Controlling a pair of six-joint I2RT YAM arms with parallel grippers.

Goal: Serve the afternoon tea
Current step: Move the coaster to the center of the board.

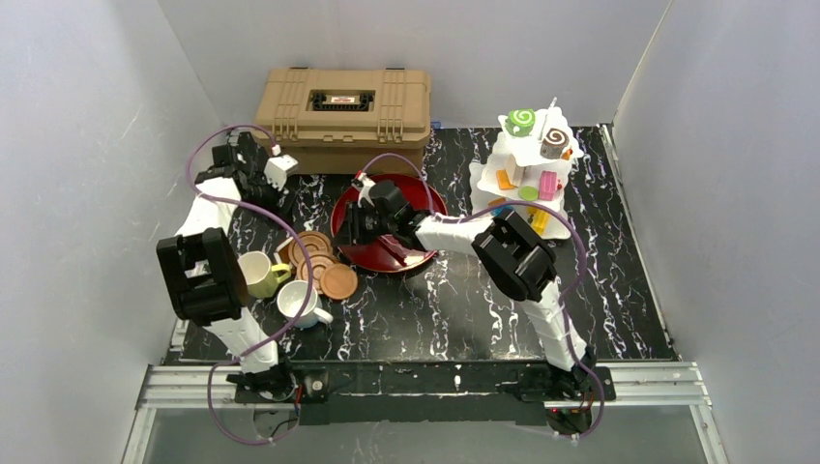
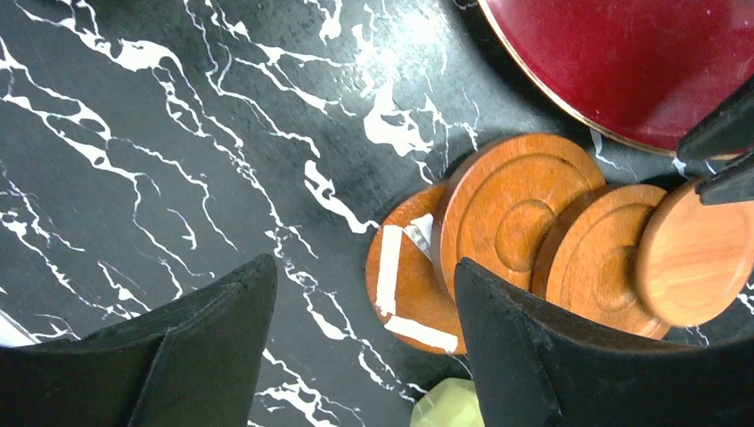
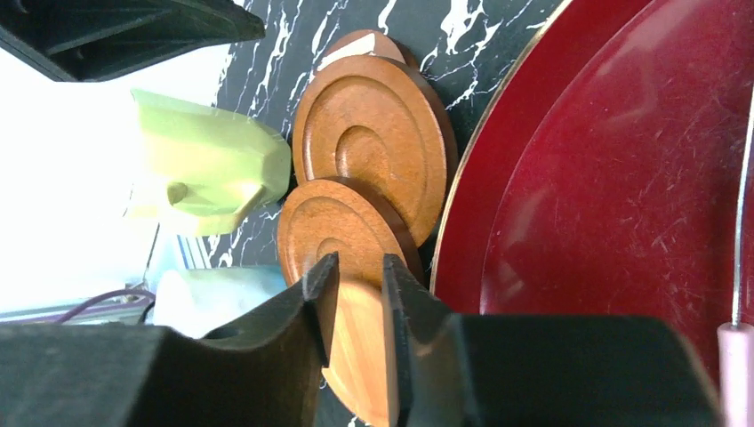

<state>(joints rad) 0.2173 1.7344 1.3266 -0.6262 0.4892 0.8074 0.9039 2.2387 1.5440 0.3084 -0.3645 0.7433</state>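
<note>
1. Here, the right claw [image 3: 360, 285] has its jaws at a narrow gap by the rim of the plain coaster [image 2: 698, 253]. Whether it actually pinches that rim I cannot tell.
2. The left claw [image 2: 364, 267] hangs wide open with nothing in it, above the taped coaster [image 2: 405, 285] at the heap's left end.
3. Four coasters lie overlapped in one heap. Two ringed coasters [image 2: 520, 213] sit between the taped one and the plain one, and the heap lies just left of the dark red tray [image 1: 387, 256].
4. The pale yellow mug [image 1: 256, 274] and the white mug [image 1: 295, 303] stand on the bare table at the near left, just beside the heap. Neither is on a coaster.
5. The pastries [image 1: 520, 121] sit on the white tiered stand [image 1: 481, 179] at the far right, well apart from the mugs.
6. The service looks barely begun to me. No coaster is laid out, no mug is placed on one, and no pastry shows off the stand. Freeing one coaster from the heap seems to be the step in hand.
</note>
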